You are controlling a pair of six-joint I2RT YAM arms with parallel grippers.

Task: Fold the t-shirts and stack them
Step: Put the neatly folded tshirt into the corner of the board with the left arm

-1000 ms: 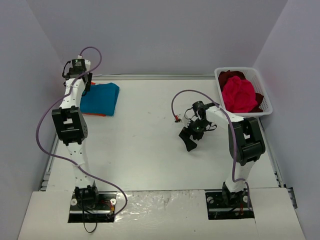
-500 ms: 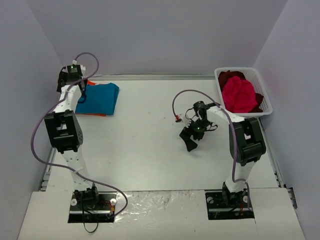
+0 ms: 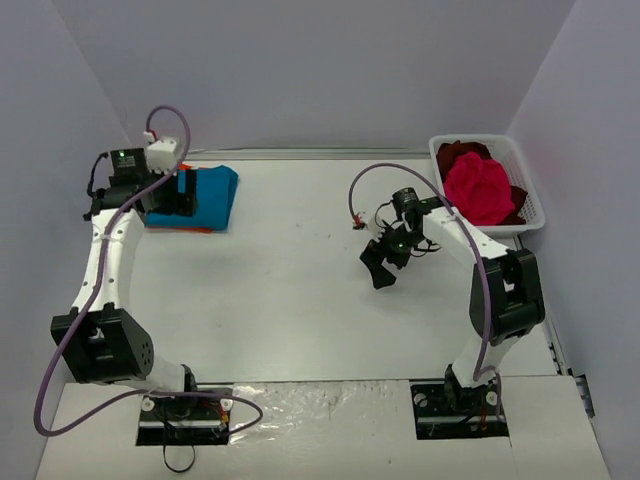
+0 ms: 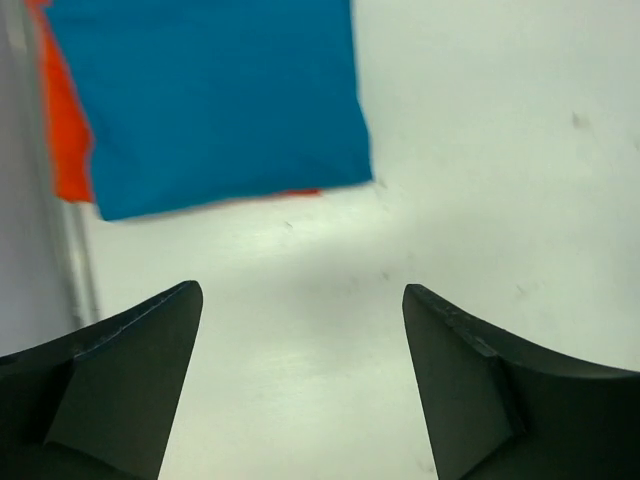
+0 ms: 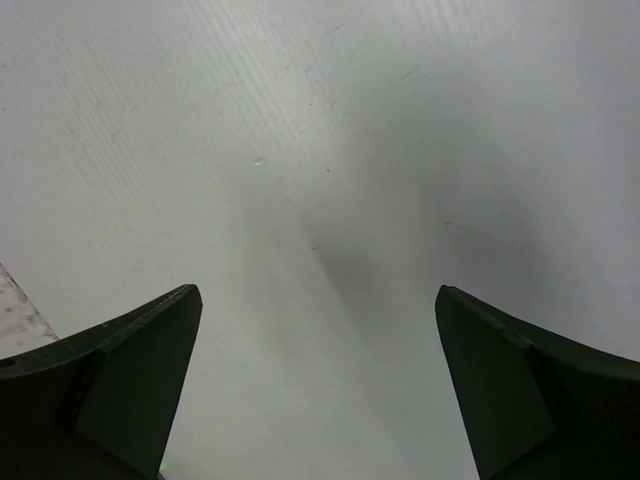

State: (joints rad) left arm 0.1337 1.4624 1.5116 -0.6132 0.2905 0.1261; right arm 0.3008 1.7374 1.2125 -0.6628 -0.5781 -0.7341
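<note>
Left hand [image 4: 300,292] just released and backed off, wide and empty — teal-blue tee [image 4: 210,100] folded atop orange tee [image 4: 68,135], far-left surface [image 3: 290,300] — magenta tee [image 3: 477,190] in basket [image 3: 436,160] likely next; right hand [image 5: 318,295] gaping, empty.

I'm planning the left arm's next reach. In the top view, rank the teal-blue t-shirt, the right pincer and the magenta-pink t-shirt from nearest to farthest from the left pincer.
From the left pincer:
1. Teal-blue t-shirt, far left, right beside it.
2. Right pincer, mid-table, right of centre.
3. Magenta-pink t-shirt, in the basket, far right.
</note>
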